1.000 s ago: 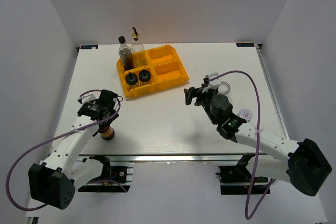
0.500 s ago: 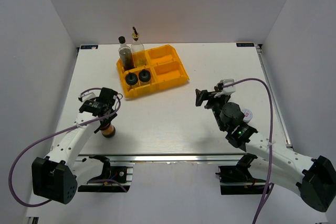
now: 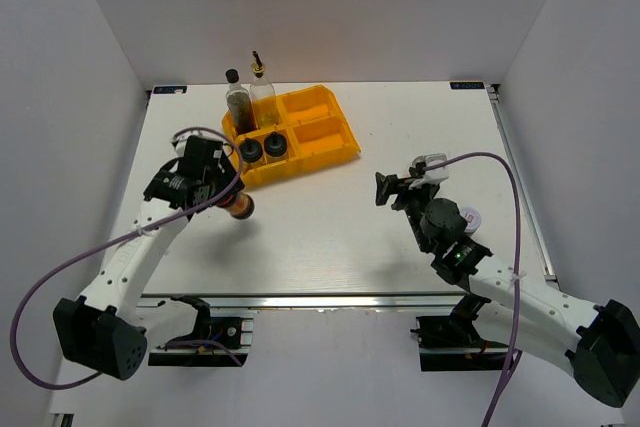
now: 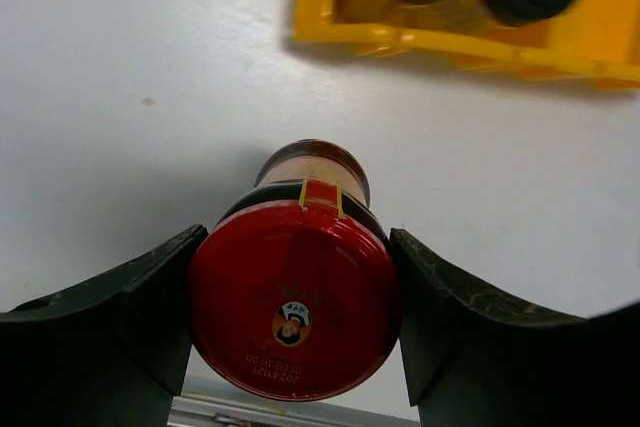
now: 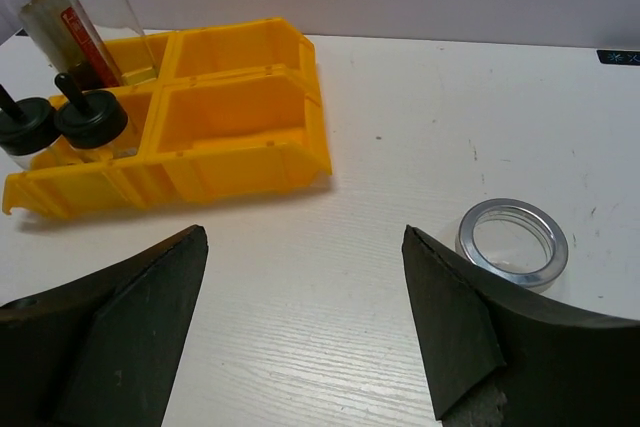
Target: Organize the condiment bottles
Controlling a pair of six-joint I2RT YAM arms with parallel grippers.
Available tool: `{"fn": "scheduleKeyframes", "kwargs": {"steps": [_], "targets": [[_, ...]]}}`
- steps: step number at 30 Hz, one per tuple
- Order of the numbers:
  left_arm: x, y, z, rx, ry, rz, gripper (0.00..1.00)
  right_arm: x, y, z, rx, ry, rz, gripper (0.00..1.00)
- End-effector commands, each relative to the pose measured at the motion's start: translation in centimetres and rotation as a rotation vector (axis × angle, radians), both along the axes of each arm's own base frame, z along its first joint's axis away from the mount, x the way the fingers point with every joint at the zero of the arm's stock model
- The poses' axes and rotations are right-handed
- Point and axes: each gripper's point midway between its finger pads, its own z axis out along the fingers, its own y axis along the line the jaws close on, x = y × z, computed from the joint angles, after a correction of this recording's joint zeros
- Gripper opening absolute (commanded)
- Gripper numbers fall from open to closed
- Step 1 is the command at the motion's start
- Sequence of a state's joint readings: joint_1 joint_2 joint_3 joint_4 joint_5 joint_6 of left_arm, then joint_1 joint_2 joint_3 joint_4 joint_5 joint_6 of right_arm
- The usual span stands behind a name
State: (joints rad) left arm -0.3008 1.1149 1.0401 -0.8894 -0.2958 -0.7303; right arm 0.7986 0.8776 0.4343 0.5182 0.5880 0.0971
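Nearest, beside the right forearm: pale-lidded jar (image 3: 468,218), upright on the table (image 3: 330,237). Next, right gripper (image 5: 305,327): gapes wide, grips nothing, hovers high over the table with a silver-lidded jar (image 5: 512,243) just beyond one finger. Left gripper (image 4: 295,292): clamps the red-lidded jar (image 4: 292,312) at its lid, jaws partly closed around it, holds it lifted and tipped near the front left corner of the yellow tray (image 3: 335,142). Farther, in the front left compartment: two black-capped shakers (image 3: 250,151). Behind, in the back left compartment: tall dark bottle (image 3: 238,102) and clear gold-spouted bottle (image 3: 262,87), both upright.
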Motion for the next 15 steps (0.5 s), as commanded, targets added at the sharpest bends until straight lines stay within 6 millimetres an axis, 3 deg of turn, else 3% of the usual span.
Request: {"fn": "scheduleKeyframes", "kwargs": {"steps": [1,3,5,6,8,9,10,11,12,13,14,15], "targets": [[4.0,-4.7,6.6,-0.078,-0.214,-0.177,0.00,-0.1,-0.9,1.7,0.035,-0.061,-0.023,0.83],[4.7,-6.9,9.3,-0.072,-0.277,-0.247,0.00,-0.2,-1.2,1.9,0.044,-0.074,-0.029,0.83],[5.6,-9.5,9.9,-0.068,-0.289,-0.318,0.00,-0.3,-1.5,2.0,0.051,-0.080,-0.034,0.83],[6.5,-10.9,12.3,-0.077,-0.346,-0.366,0.00,-0.3,-1.7,2.0,0.054,-0.084,-0.037,0.83],[8.0,-13.6,12.1,-0.060,-0.336,-0.428,0.00,-0.3,-2.0,2.2,0.060,-0.090,-0.047,0.83],[8.8,-14.3,12.7,-0.049,-0.351,-0.437,0.00,-0.3,-2.3,2.0,0.060,-0.088,-0.056,0.83],[10.1,-14.9,15.0,-0.047,-0.409,-0.428,0.00,-0.3,-2.4,1.9,0.069,-0.087,-0.060,0.83],[11.6,-16.2,14.0,-0.038,-0.392,-0.444,0.00,-0.2,-2.5,1.9,0.071,-0.089,-0.063,0.83],[12.7,-17.0,14.5,-0.036,-0.415,-0.462,0.00,0.0,-2.7,1.8,0.071,-0.090,-0.069,0.83],[13.9,-17.7,16.9,-0.047,-0.469,-0.464,0.00,0.1,-2.8,1.7,0.069,-0.086,-0.073,0.83],[14.9,-18.2,17.2,-0.043,-0.478,-0.461,0.00,0.2,-2.9,1.7,0.065,-0.083,-0.079,0.83],[17.0,-19.3,14.9,0.005,-0.438,-0.482,0.00,0.3,-3.4,1.6,0.065,-0.079,-0.099,0.83]]}}
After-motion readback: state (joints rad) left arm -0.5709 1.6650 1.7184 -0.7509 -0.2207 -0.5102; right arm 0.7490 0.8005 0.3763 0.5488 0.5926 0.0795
